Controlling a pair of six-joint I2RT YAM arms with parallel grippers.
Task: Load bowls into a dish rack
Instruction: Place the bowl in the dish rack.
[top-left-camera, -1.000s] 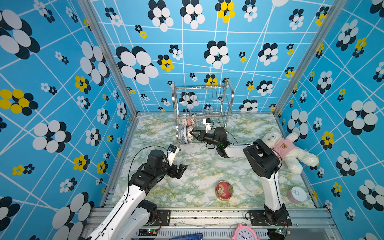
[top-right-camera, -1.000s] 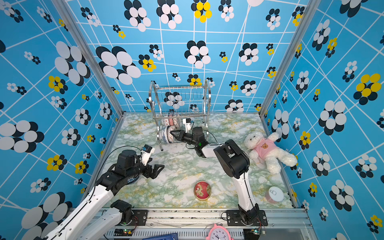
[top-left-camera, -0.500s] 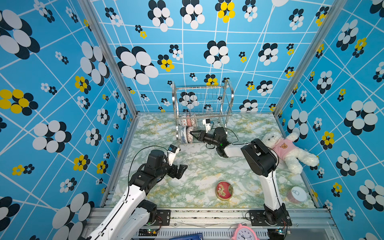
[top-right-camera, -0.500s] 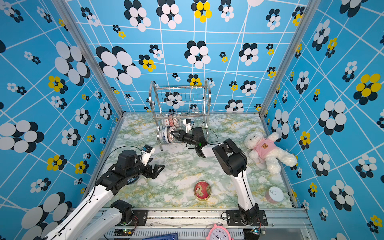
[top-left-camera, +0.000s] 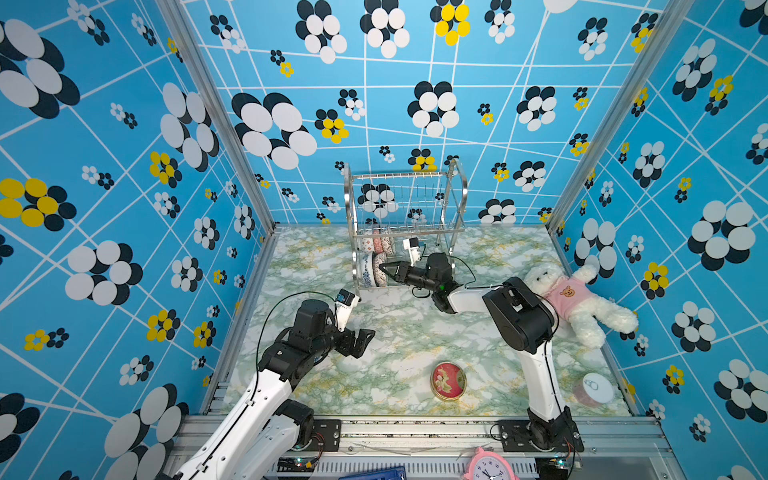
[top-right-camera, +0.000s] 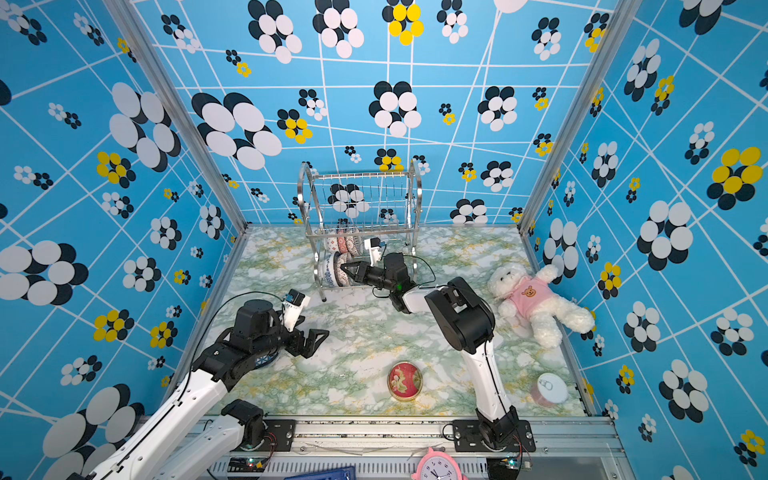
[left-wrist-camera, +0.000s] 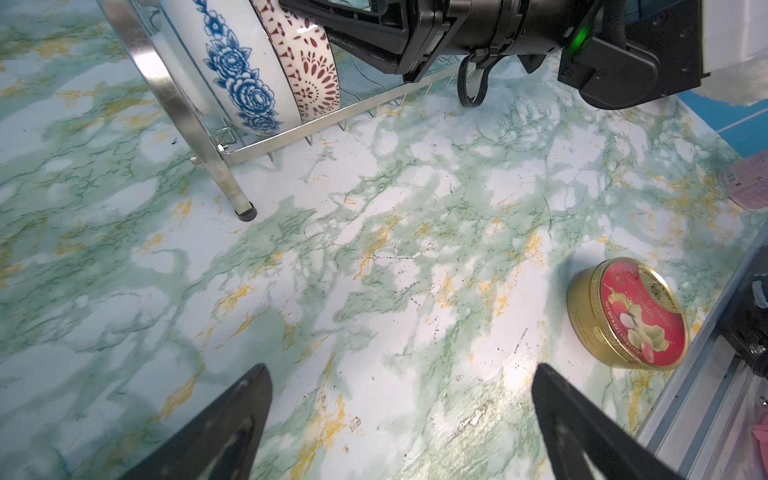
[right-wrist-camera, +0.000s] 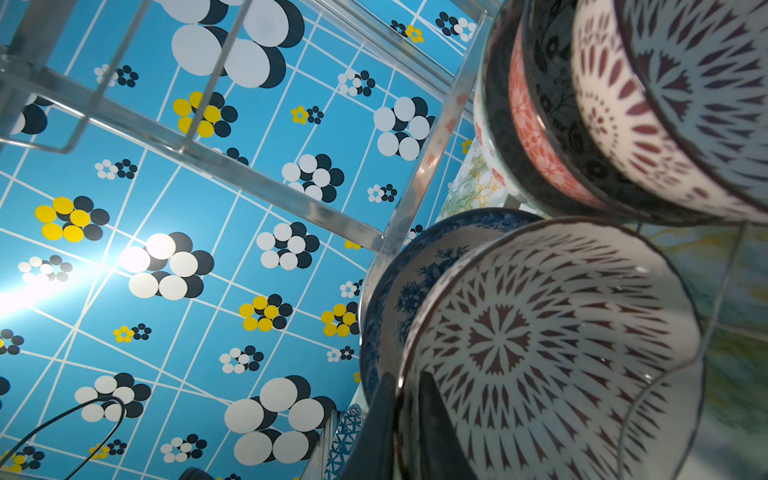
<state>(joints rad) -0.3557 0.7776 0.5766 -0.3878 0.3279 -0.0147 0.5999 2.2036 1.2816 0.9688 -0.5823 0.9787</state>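
Top views, rack: The dish rack (top-left-camera: 405, 208) stood at the far side of the surface (top-left-camera: 399, 332). A nearer pair of bowls (top-left-camera: 372, 270) and a farther group of bowls (top-left-camera: 377, 244) stood on edge in it.
Top views, right arm: The right end effector (top-left-camera: 384, 268) reached in sideways, with its tips at the nearer pair (top-right-camera: 334, 270).
Top views, left arm: The left end effector (top-right-camera: 313, 338) hung over bare surface, apart from every bowl.
Left wrist view: The left end effector (left-wrist-camera: 399, 370) had its fingers spread wide and held nothing. The blue-flowered bowl (left-wrist-camera: 237, 62) and the red-patterned bowl (left-wrist-camera: 311, 62) leaned together in the rack ahead of it. A red tin (left-wrist-camera: 631, 316) lay off to one side.
Right wrist view: The right end effector (right-wrist-camera: 403, 399) straddled the rim of the red-patterned bowl (right-wrist-camera: 540, 345), one finger on each face and both close to it. I cannot tell whether it was clamped. The blue-flowered bowl (right-wrist-camera: 407, 282) stood just behind.
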